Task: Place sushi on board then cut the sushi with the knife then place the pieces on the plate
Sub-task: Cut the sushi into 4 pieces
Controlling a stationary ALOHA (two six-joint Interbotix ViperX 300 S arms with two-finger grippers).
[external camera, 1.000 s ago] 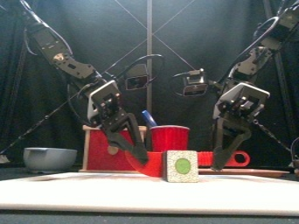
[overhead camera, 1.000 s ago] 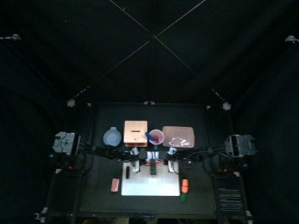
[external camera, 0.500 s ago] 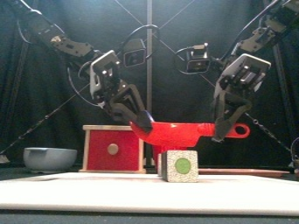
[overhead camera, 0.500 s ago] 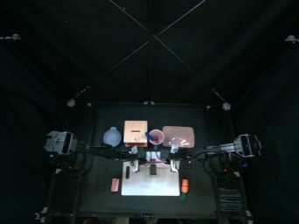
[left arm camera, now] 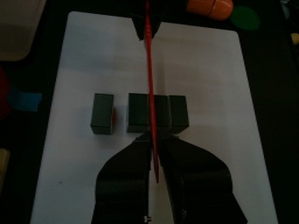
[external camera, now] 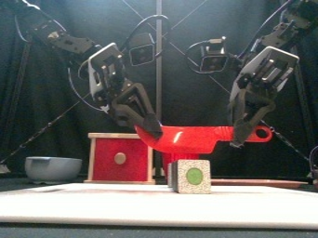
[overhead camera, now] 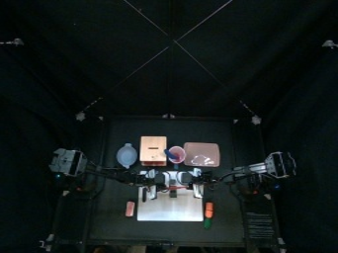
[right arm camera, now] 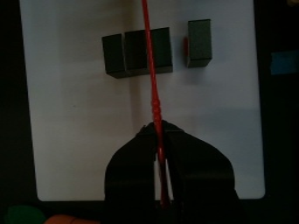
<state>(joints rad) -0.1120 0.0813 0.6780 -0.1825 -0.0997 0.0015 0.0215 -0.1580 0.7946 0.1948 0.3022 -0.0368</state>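
Observation:
A red toy knife hangs level above the white board, its handle toward the right. My left gripper is shut on its blade end and my right gripper is shut near the handle. Under it on the board stands the dark green sushi, showing its pale end face. In the left wrist view the knife runs edge-on over the sushi, which has one block standing apart. The right wrist view shows the same split: joined blocks and a lone block.
At the back stand a blue-grey bowl, the wooden box with its red drawer front, a red cup and the pink tray. Small toy foods lie left and right of the board.
Both grippers have risen together with the red knife, from board level beside the sushi to well above it. The sushi has stayed in place.

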